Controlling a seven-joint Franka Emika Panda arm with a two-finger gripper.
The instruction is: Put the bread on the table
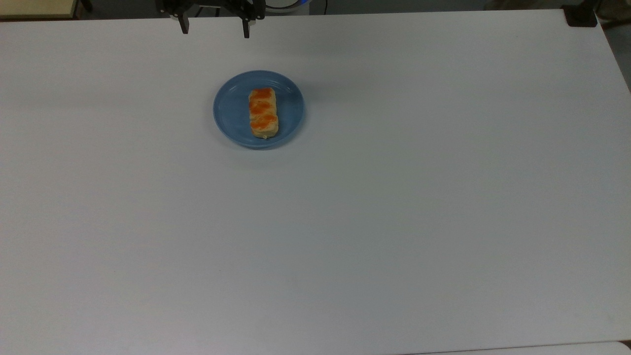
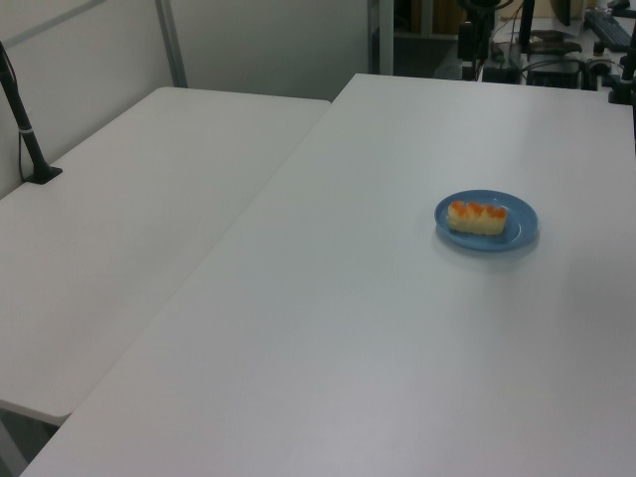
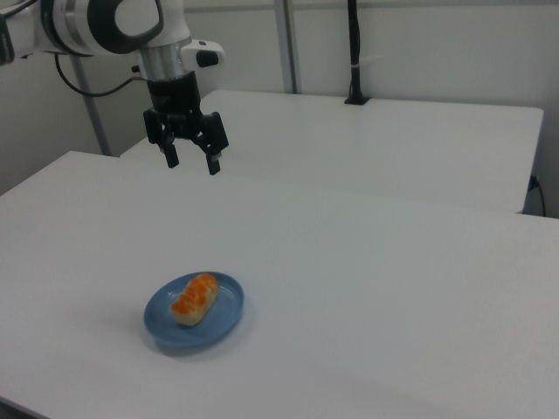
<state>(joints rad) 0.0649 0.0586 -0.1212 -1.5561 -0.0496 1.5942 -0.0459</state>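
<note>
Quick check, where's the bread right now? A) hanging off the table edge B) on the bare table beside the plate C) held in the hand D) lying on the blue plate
D: the bread lies on the blue plate, while the open hand hangs in the air apart from it, holding nothing.

The table (image 1: pixel 394 222) looks smooth and matt; the bread (image 1: pixel 263 113) has glazed orange tops; the plate (image 1: pixel 231 113) faintly glossy.
</note>
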